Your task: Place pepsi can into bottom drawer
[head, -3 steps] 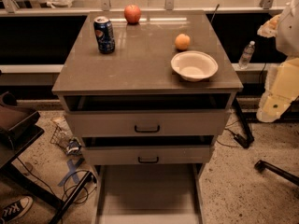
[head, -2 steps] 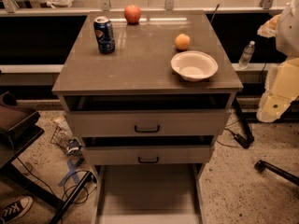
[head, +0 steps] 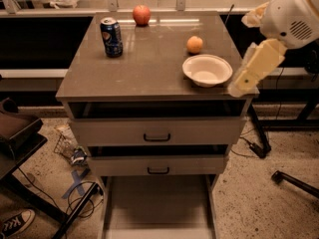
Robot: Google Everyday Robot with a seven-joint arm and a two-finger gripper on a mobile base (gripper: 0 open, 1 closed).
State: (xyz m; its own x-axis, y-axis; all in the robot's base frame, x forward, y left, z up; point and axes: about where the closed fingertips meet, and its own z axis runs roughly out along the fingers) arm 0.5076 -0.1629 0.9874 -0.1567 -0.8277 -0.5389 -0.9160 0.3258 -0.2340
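The bottom drawer (head: pixel 157 205) is standing pulled out below the front edge of the worktop (head: pixel 149 68). The gripper (head: pixel 240 86) is hanging at the front right corner beside a white bowl (head: pixel 207 69), its aperture indeterminable. The pepsi can (head: pixel 111 37) is standing upright near the back left corner, its blue label's lettering unreadable.

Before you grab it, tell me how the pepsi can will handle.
The pepsi can stands upright and narrow, so a nudge would probably tip and roll it. Its glossy wall looks slippery and may dent if squeezed. The gripper hangs by the right edge of the cabinet, apart from it.
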